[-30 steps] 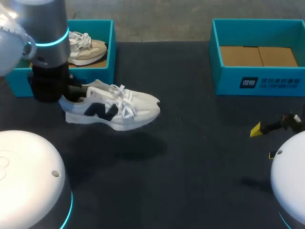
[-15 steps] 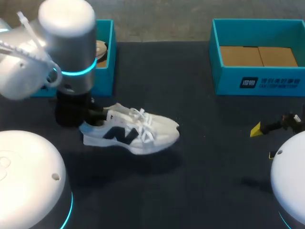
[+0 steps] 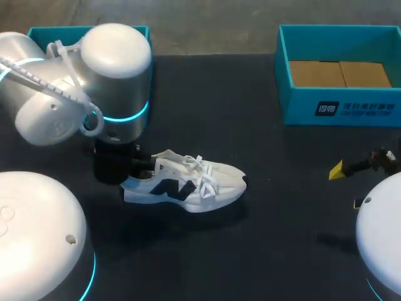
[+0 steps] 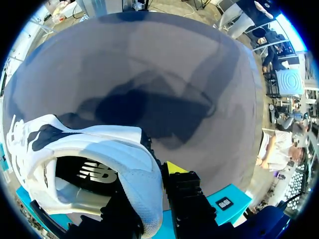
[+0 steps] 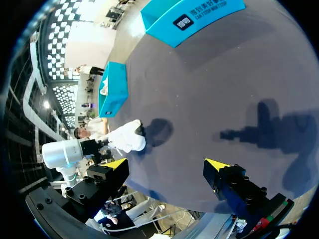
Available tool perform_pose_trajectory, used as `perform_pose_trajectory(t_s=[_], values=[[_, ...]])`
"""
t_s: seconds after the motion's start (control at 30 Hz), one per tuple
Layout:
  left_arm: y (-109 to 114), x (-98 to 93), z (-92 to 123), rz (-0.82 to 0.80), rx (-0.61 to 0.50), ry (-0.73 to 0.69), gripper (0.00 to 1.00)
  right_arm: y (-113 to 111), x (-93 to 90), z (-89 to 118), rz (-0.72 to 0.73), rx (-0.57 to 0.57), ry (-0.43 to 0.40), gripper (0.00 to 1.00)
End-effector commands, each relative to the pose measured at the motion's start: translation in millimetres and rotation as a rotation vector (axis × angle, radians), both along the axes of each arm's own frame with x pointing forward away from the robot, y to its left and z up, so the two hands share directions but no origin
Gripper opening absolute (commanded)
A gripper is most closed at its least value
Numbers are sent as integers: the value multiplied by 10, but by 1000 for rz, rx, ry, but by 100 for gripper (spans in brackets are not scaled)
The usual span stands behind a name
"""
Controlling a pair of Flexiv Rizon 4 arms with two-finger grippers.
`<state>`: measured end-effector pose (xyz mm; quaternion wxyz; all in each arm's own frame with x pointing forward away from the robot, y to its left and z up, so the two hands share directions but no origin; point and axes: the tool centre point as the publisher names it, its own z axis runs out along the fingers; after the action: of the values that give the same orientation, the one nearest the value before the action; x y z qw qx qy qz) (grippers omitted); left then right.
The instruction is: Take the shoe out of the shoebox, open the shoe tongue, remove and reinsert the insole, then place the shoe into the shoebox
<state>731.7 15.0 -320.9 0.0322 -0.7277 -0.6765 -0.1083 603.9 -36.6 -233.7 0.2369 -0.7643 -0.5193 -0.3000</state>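
Our left tool [image 4: 149,186] pinches the white shoe [image 3: 185,182] by its heel, low over the left half of the table [image 3: 263,251], near the far-left shoebox [image 3: 44,31]. Our right tool [image 5: 167,167] hangs spread by the right edge.

Dark table [image 3: 276,244], perhaps cloth-covered

The head view looks down on the table [image 3: 269,238] from above and behind, taking in its full width. The left wrist view sits right over the heel of the shoe [image 4: 99,144], very near. The right wrist view faces across the table from well off (the same shoe shows small there); all three share shoe and tabletop.
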Motion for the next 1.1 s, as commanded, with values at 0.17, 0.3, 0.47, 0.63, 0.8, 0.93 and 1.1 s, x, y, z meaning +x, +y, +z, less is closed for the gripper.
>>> perform_pose_trajectory(t_s=[0.17, 0.3, 0.47, 0.63, 0.8, 0.93, 1.1], values=[[-218, 84, -244, 17, 15, 24, 0, -10, -117, 55, -12, -6, -9, 100], [-317, 136, -338, 32, 15, 51, 0, -10, -117, 55, -12, -6, -9, 100], [-423, 168, -454, 33, 26, 67, 0, -10, -117, 55, -12, -6, -9, 100], [-483, 168, -597, 36, 46, 87, 0, -10, -117, 55, -12, -6, -9, 100], [-525, 179, -700, 29, 73, 98, 0, -10, -117, 55, -12, -6, -9, 100], [-555, 170, -728, 26, 75, 102, 0, -10, -117, 55, -12, -6, -9, 100], [-590, 192, -775, 22, 80, 110, 0, -10, -117, 55, -12, -6, -9, 100]])
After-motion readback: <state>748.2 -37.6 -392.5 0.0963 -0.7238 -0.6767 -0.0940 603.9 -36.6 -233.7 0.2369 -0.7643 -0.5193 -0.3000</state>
